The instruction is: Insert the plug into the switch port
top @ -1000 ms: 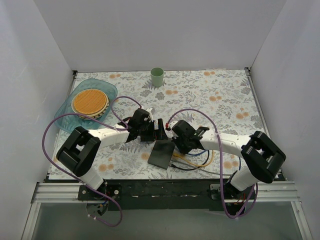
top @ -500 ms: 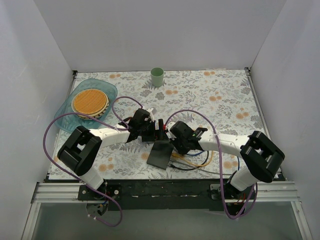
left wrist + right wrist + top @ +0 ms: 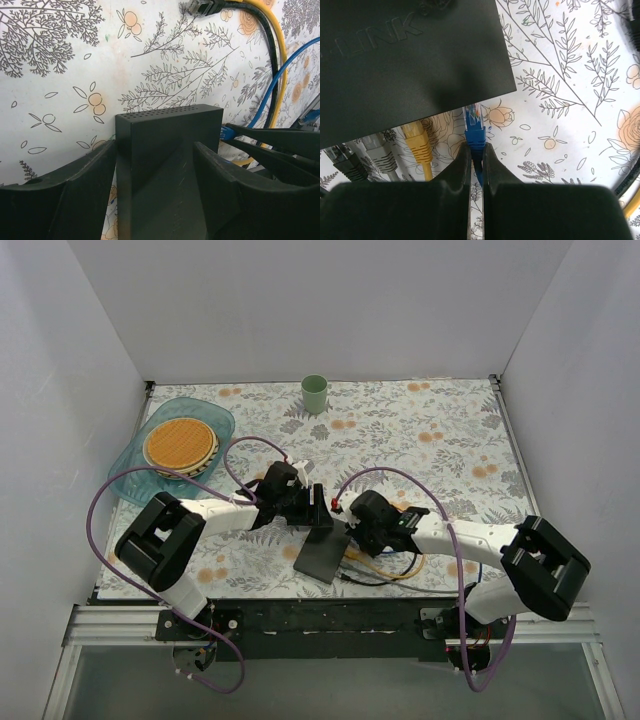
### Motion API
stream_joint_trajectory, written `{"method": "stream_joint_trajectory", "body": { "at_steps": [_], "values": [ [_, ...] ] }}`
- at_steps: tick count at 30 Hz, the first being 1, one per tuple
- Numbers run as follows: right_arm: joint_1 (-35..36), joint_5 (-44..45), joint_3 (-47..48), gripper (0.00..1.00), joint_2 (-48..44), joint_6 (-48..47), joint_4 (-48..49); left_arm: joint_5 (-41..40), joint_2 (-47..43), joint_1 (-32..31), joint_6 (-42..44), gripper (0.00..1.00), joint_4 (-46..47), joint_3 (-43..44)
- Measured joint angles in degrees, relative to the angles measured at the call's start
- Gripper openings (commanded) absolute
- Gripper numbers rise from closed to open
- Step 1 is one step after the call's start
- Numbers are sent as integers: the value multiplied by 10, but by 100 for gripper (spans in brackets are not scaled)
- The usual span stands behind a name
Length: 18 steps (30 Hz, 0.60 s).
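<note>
On the table (image 3: 450, 440), left gripper (image 3: 156, 150) has narrowed around the switch (image 3: 322, 558).

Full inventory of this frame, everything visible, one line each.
switch: 1, dark grey, table centre, near edge
blue plug: 1, blue, at switch edge, tip showing
other plugs: 3, yellow, grey, black, along the same edge
cables: several, yellow, black, blue, right of switch
cup: 1, green, far edge
tray: 1, teal, far left
disc: 1, orange, in tray
cloth: 1, floral, over table
left gripper: 1, black, fingers either side of switch
right gripper: 1, black, shut on blue plug
</note>
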Motion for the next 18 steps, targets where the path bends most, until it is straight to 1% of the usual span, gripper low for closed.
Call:
{"method": "stream_joint_trajectory", "body": {
  "at_steps": [8,18],
  "values": [
    [0,-4,-1,1,9,3,10,-2,-1,-2,6,57,15,-8],
    [-1,-11,-25,1,-11,-1,37,-22,-1,-17,19,50,21,-8]
  ]
}}
